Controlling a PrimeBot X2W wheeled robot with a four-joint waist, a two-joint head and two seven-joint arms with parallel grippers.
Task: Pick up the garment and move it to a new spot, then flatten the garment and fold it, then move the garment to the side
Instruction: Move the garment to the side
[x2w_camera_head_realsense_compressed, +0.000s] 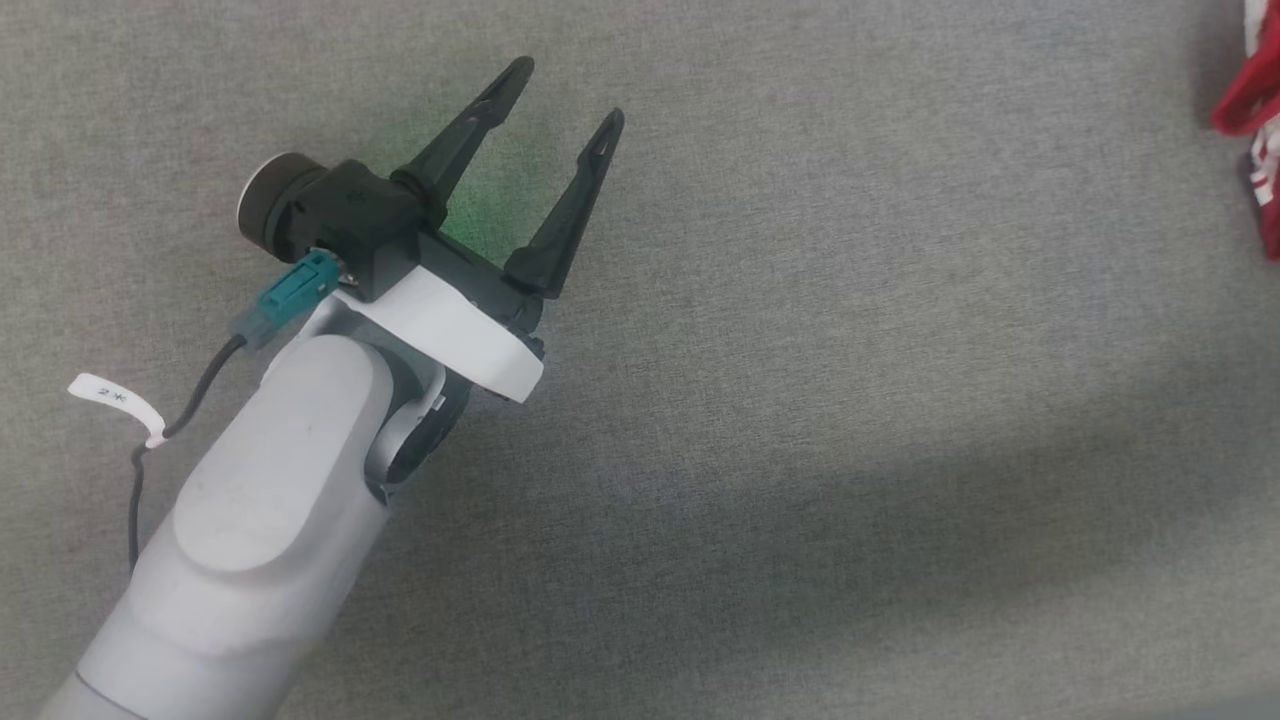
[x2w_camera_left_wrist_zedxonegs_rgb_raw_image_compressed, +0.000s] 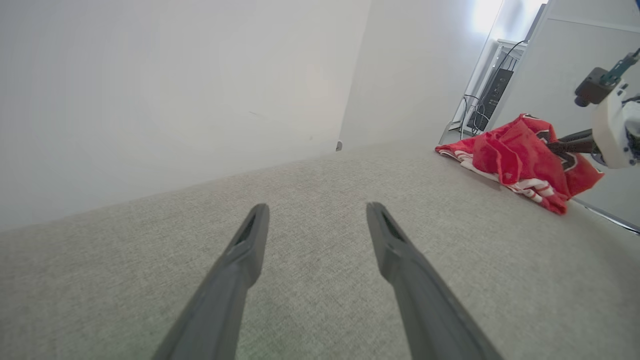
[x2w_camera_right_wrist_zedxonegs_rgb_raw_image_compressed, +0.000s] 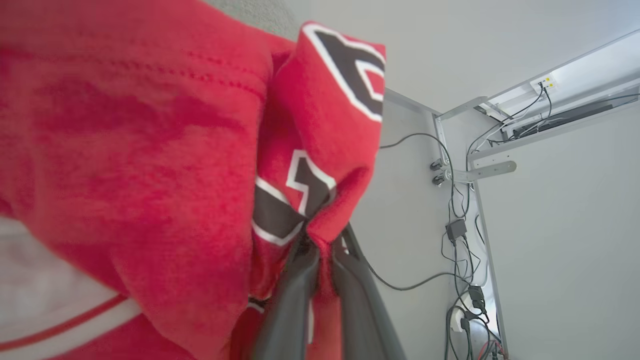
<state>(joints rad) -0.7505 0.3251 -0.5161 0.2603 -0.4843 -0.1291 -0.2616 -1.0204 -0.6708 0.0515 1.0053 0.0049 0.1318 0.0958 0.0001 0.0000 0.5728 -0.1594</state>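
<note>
Right end effector (x2w_camera_right_wrist_zedxonegs_rgb_raw_image_compressed: 325, 241) pinches the garment (x2w_camera_right_wrist_zedxonegs_rgb_raw_image_compressed: 150, 125) while left end effector (x2w_camera_head_realsense_compressed: 566, 92) angles forward, jaws spread.

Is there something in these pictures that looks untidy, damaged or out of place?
Only the garment: it sits crumpled in a heap near the edge of the grey surface, not flat, with the right gripper shut on a fold. The left gripper is open over bare surface. No damage shows.

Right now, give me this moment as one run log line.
left claw: open, empty, over grey surface | right claw: shut on red T-shirt | T-shirt: bunched, not yet flattened
</note>
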